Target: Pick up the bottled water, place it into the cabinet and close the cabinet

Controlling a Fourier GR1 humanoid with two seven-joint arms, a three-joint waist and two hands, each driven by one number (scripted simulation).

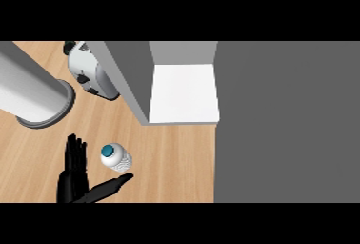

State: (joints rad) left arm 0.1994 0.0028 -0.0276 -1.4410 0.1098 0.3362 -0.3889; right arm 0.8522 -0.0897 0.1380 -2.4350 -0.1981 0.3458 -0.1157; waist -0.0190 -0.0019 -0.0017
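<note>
The water bottle [115, 157] stands upright on the wooden counter [175, 162], seen from above as a white body with a teal cap. My left hand [76, 178] is open just left of and below it, with straight fingers [74, 151] alongside the bottle and the thumb [112, 185] stretched under it. I cannot tell whether the thumb tip touches the bottle. Behind the bottle, the cabinet [130, 81] is open and shows its white shelf [184, 93]. My right hand does not show.
A broad dark grey panel [285, 121] fills the right side of the view beside the shelf. A white cylinder on a grey round base [32, 93] stands at the far left. A white appliance with black knobs [93, 72] sits against the cabinet's left wall.
</note>
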